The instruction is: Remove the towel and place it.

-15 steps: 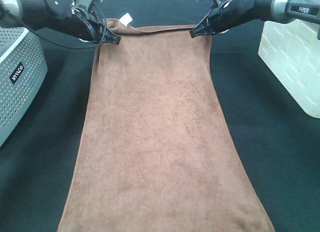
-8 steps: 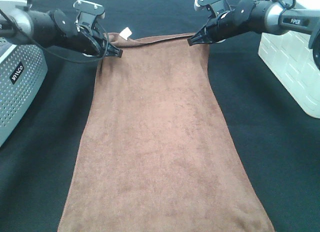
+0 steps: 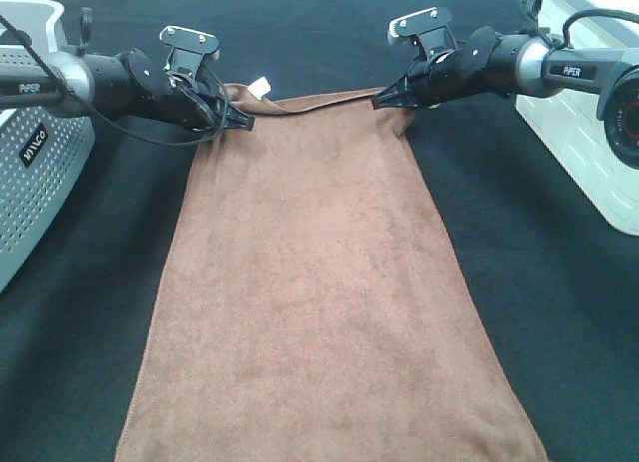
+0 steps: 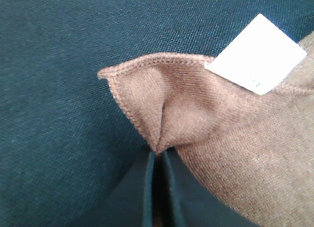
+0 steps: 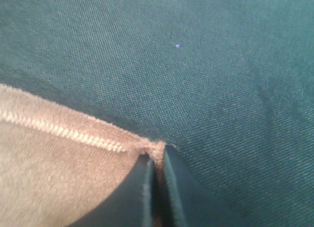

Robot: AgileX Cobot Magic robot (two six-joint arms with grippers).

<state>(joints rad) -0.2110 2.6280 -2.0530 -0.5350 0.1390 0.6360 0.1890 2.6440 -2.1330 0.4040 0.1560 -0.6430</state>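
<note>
The brown towel (image 3: 319, 282) lies lengthwise on the black cloth, from the far middle down to the near edge of the exterior view. Its white tag (image 3: 262, 85) is at the far left corner. My left gripper (image 3: 244, 122) is shut on the far left corner; the left wrist view shows the pinched corner (image 4: 157, 109) and the tag (image 4: 255, 53). My right gripper (image 3: 379, 100) is shut on the far right corner, whose hem (image 5: 73, 131) shows in the right wrist view. Both far corners sit low, near the cloth.
A grey perforated basket (image 3: 30, 173) stands at the left edge. A white ribbed container (image 3: 589, 133) stands at the right edge. The black table cloth (image 3: 559, 312) covers the table on both sides of the towel.
Both grippers have come nearer and lower, each still holding its towel corner. The far edge of the towel has moved nearer with them and slackened.
</note>
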